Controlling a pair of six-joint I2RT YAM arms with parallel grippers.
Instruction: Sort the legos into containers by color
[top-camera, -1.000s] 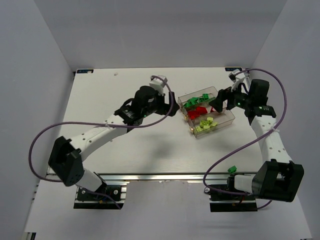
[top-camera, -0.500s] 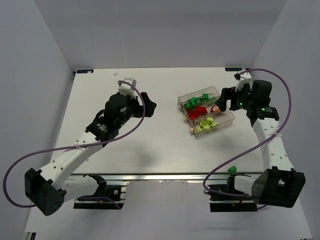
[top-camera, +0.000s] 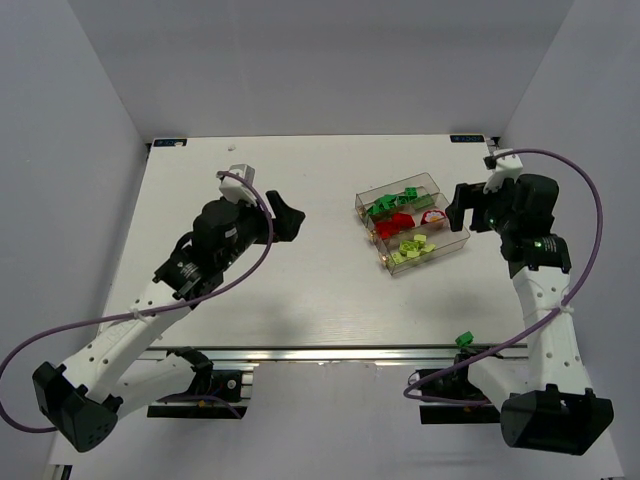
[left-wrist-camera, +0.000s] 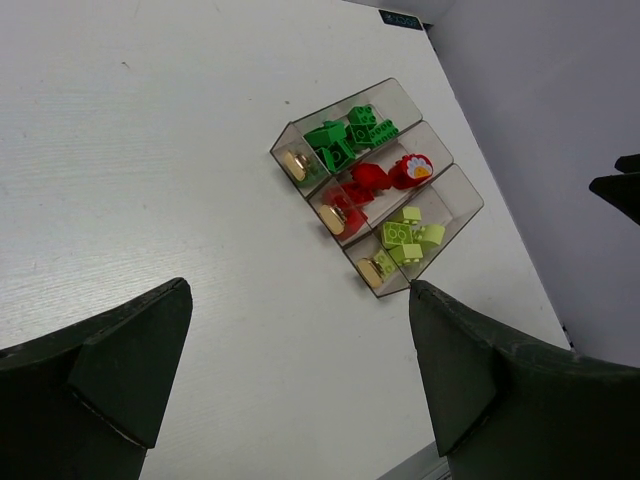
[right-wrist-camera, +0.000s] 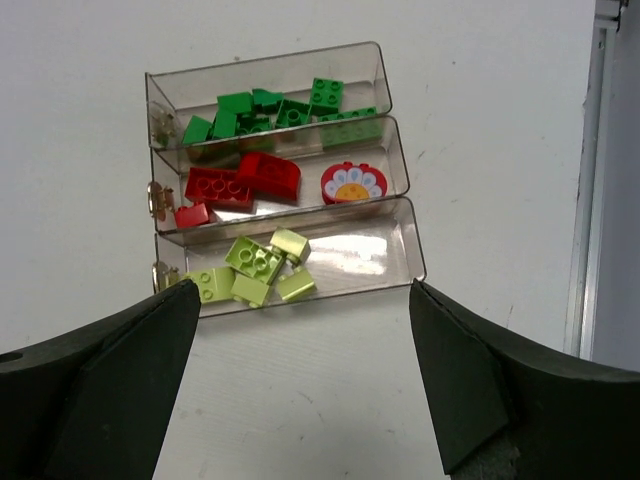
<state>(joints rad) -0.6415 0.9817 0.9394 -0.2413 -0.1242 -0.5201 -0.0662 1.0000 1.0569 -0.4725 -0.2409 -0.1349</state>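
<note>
The three joined clear bins (top-camera: 452, 240) lie right of centre on the table. Dark green bricks (right-wrist-camera: 262, 112) fill the far bin, red bricks (right-wrist-camera: 240, 180) and a red flower piece (right-wrist-camera: 353, 183) the middle one, lime bricks (right-wrist-camera: 258, 266) the near one. The bins also show in the left wrist view (left-wrist-camera: 462, 196). My left gripper (top-camera: 287, 218) is open and empty, well left of the bins. My right gripper (top-camera: 458, 207) is open and empty, just right of the bins, raised above the table. One loose green brick shows at the table's near edge.
The white table (top-camera: 300, 290) is walled by grey panels at left, back and right. An aluminium rail (top-camera: 330, 352) runs along the near edge. A small green brick (top-camera: 465, 340) sits by the right arm's base. Purple cables loop from both arms.
My left arm has pulled back left, away from the bins. My right gripper has drawn back right, off the bins, and risen.
</note>
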